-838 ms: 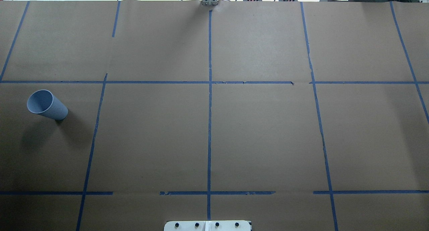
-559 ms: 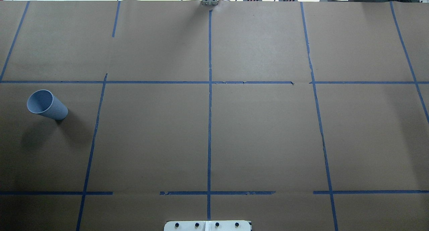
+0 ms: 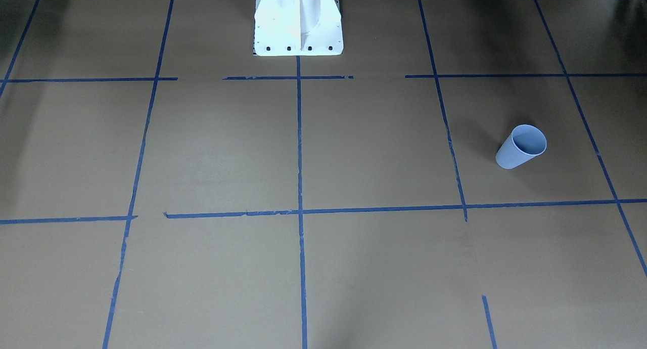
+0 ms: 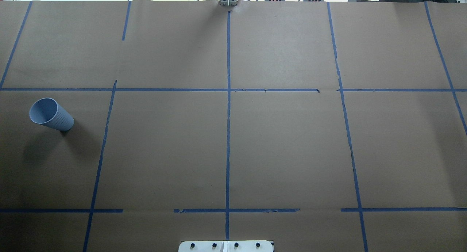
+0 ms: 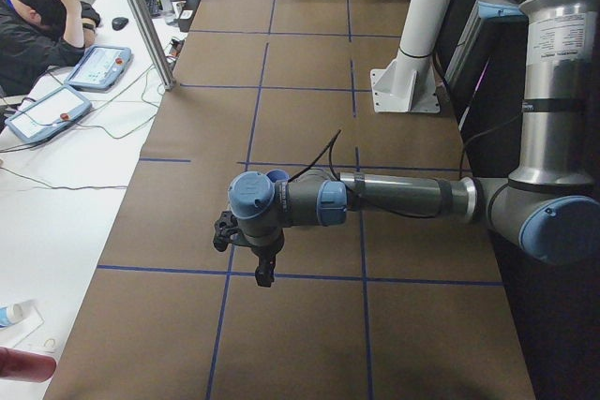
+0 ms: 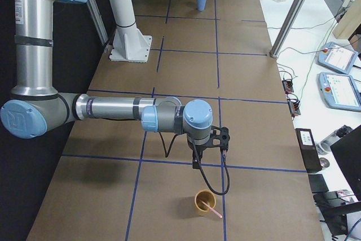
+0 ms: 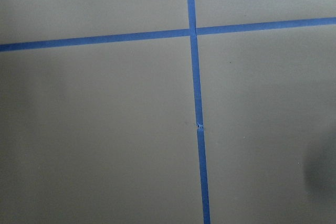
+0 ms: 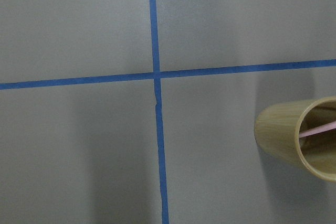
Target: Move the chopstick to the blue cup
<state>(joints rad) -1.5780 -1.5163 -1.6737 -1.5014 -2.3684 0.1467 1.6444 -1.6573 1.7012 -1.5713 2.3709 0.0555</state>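
The blue cup (image 4: 51, 115) stands upright on the brown table, far on my left side; it also shows in the front view (image 3: 520, 147) and far off in the exterior right view (image 6: 201, 1). One pale pink chopstick (image 6: 213, 211) leans in a tan wooden cup (image 6: 204, 202) near the table's right end; the right wrist view shows the chopstick (image 8: 317, 128) in that cup (image 8: 294, 139). My right gripper (image 6: 195, 163) hangs above the table just short of the wooden cup. My left gripper (image 5: 263, 274) hangs over the table's left end. I cannot tell whether either is open or shut.
The white robot base (image 3: 298, 30) stands at the table's near-robot edge. Blue tape lines cross the brown paper. A metal post (image 6: 293, 9), teach pendants (image 6: 340, 88) and a seated person (image 5: 37, 30) are beside the table's far edge.
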